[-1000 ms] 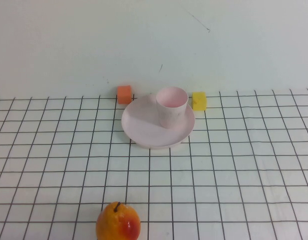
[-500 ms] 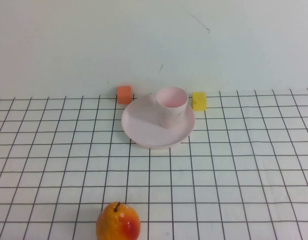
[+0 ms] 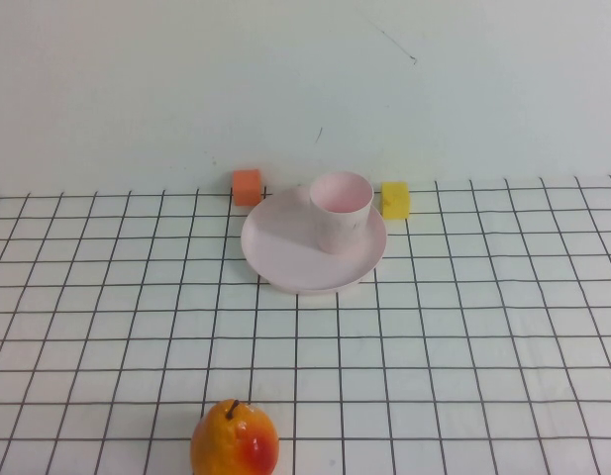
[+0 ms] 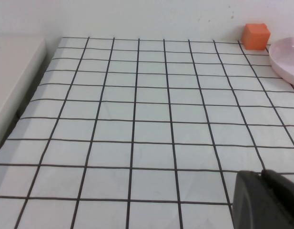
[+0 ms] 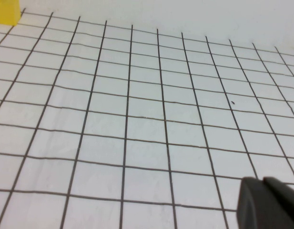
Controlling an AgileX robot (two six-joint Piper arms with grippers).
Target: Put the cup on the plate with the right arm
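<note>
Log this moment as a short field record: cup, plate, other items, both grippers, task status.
cup: the cup stands upright on the plate, toward its far right part
plate: the plate lies on the gridded table
other items: orange block and yellow block behind the plate; fruit at the near edge
left gripper: left gripper high over bare grid, away from the plate
right gripper: right gripper shut, holding nothing, over bare grid
task status: cup on plate, looks done

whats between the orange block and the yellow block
In the high view, the cup on the plate's far side sits between the orange block and the yellow block.
</note>
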